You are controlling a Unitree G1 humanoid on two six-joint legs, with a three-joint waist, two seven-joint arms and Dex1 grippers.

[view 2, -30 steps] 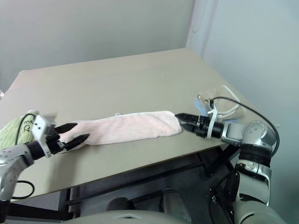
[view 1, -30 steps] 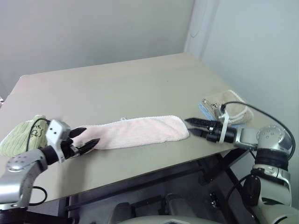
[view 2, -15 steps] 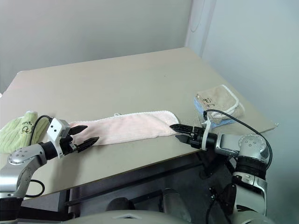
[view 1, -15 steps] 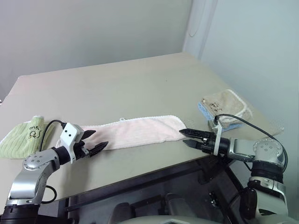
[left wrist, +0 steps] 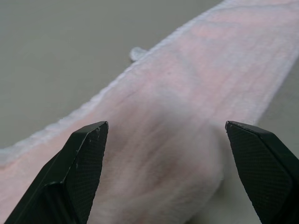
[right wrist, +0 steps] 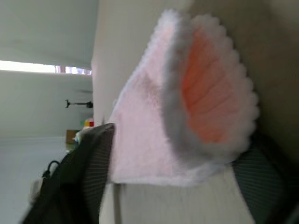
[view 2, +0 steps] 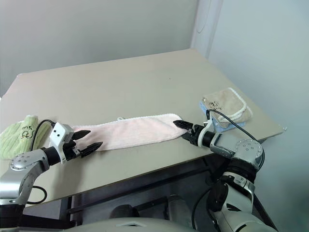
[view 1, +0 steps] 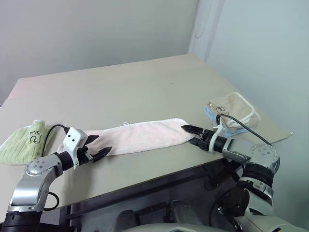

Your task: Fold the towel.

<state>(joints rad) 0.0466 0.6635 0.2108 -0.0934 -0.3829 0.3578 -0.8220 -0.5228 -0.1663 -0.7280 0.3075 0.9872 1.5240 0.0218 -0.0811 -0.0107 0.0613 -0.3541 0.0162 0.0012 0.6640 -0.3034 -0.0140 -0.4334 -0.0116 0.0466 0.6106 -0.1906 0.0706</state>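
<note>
I find the pale pink towel (view 1: 140,137) lying flat on the beige table (view 1: 125,92), folded lengthwise into a long narrow strip that runs across the lower middle of the head views, its white edging along the far side.

The left end effector (view 1: 99,146) sits at lower left of the frame, at the towel's left end. In its wrist view both black fingers (left wrist: 81,172) stand wide apart with the pink terry between them; they are released and grip nothing.

The right end effector (view 1: 191,135) sits at lower right of centre, at the towel's right end. Its wrist view shows the folded end of the towel (right wrist: 187,102) between the two fingers (right wrist: 93,163), the cloth filling the gap. I cannot tell whether the fingers are pressing on it.

A green folded towel (view 1: 24,142) lies at the left edge of the frame, near the left arm. A beige folded towel (view 1: 231,108) rests on something blue at the right edge of the table, beyond the right arm.
</note>
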